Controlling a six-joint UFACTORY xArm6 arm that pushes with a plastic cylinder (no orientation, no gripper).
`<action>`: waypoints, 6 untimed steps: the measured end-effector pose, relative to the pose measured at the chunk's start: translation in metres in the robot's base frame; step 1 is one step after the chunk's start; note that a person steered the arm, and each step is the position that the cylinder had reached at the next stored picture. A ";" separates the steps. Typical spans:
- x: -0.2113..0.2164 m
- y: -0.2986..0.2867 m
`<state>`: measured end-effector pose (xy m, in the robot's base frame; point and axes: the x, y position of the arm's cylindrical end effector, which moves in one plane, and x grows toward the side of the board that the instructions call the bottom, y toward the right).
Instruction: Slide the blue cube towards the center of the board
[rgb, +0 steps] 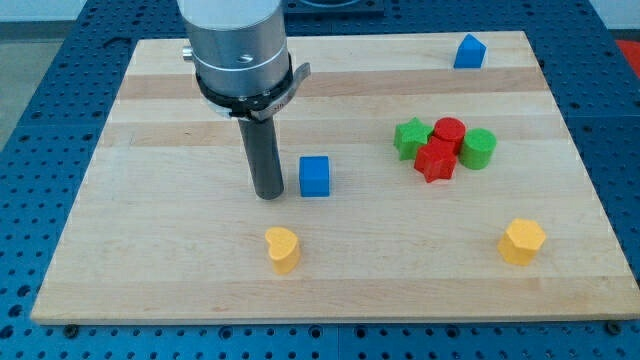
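Observation:
The blue cube (314, 176) sits on the wooden board (150, 250) a little left of its middle. My tip (269, 195) rests on the board just to the view's left of the cube, a small gap apart. The rod hangs from the grey arm end at the view's top left.
A second blue block (469, 51) with a sloped top stands at the top right. A green star (410, 138), red cylinder (449, 131), red star (436, 160) and green cylinder (479, 148) cluster at the right. A yellow heart (283, 249) and a yellow hexagon (522, 241) lie near the bottom.

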<state>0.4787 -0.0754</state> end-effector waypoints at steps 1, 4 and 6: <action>0.000 0.000; -0.015 0.056; -0.016 0.054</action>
